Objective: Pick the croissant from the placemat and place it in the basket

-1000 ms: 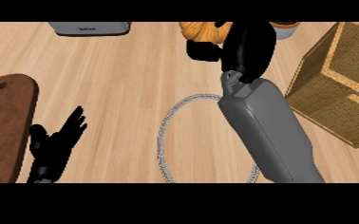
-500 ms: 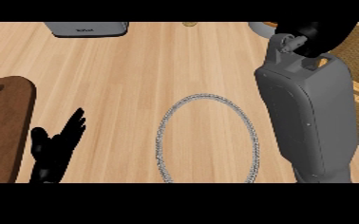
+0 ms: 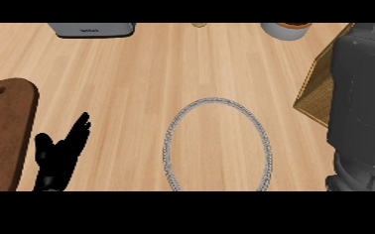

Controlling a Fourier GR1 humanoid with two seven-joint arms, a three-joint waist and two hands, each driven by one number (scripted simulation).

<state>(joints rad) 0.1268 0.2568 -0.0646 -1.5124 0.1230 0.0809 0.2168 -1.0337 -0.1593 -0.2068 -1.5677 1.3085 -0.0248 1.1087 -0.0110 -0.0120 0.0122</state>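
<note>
the croissant shows nowhere in the head view: it does not lie on the placemat, whose oval beaded rim sits near the desk's front edge, and none of it peeks out elsewhere. where it is now, which way it points and how its long axis runs cannot be told.

the basket stands at the desk's right edge, with only a woven corner showing. the right forearm runs up along that edge, over the basket and covering most of it. the right hand is out of sight, so whether it grasps anything cannot be told. my guess is that the croissant is with that hand, at or above the basket. that makes the right arm the one nearer the goal, and the coming move turns on the hand being over the basket's opening, not its rim.

the left hand rests released, fingers up, near the front left corner beside a dark wooden board, well apart from the basket.
</note>
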